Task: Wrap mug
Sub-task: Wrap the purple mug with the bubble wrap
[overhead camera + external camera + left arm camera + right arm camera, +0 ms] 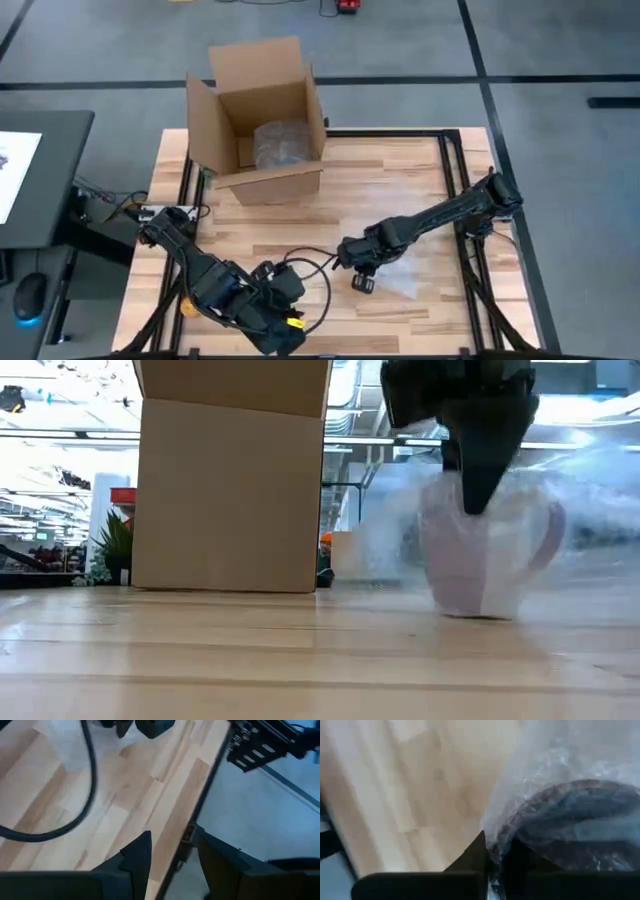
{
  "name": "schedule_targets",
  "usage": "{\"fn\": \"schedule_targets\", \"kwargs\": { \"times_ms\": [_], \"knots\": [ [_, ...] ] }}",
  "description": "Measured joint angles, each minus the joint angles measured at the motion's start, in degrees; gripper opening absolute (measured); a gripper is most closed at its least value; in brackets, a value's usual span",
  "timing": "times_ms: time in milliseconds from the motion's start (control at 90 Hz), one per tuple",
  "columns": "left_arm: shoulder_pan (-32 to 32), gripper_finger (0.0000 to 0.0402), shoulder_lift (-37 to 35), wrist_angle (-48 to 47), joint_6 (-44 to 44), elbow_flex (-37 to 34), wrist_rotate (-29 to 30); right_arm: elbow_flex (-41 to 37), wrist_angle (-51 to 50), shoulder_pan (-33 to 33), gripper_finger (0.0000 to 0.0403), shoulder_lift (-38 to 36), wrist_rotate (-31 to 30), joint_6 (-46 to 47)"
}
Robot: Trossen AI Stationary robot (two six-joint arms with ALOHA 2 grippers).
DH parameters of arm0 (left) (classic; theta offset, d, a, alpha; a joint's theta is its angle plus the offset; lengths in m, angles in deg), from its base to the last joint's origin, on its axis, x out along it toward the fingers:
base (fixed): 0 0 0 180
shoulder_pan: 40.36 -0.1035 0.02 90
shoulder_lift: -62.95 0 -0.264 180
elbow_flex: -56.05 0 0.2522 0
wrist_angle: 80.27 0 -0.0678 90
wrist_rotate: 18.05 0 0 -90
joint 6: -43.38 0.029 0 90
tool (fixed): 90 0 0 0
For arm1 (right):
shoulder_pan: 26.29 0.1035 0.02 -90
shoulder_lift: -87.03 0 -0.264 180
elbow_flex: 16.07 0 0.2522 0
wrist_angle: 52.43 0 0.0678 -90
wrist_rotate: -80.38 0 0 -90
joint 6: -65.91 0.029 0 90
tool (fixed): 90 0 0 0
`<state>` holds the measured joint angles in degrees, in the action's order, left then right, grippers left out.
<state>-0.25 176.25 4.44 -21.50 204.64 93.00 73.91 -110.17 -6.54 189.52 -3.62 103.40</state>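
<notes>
Mug [480,565]: pale, handled, upright on worktop [250,660], veiled in clear bubble wrap [560,775] | right hand [495,857] pinched on wrap at rim | left hand [172,852] parted, empty | no writing legible

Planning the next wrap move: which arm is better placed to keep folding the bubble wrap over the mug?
Right. The right gripper is already over the mug, fingers pinching the bubble wrap. The left gripper sits at the table's near edge, away from it.

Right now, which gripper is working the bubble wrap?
The right gripper, at the table's middle, pinching the wrap at the mug's rim. The left gripper waits open at the front edge.
</notes>
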Motion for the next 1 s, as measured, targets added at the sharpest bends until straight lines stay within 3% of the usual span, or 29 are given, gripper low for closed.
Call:
{"fn": "schedule_targets", "kwargs": {
  "times_ms": [167,411,689,1000],
  "knots": [
    [1.8,0.0139,-2.7,-0.1,1.6,0.0,0.0,1.6,4.4,3.0,0.0007,0.1,3.7,-1.3],
    [4.9,0.0139,-3.6,-0.9,3.6,0.0,1.1,3.3,4.2,8.2,0.0005,0.1,3.1,-1.5],
    [6.1,0.0139,-3.5,-3.2,5.3,0.0,4.0,5.0,1.8,11.6,0.0005,0.1,-4.6,4.3],
    [6.7,0.0139,-3.5,-3.1,5.3,0.0,4.5,7.6,-5.7,9.9,0.0003,0.1,-10.3,2.8]
  ]
}}
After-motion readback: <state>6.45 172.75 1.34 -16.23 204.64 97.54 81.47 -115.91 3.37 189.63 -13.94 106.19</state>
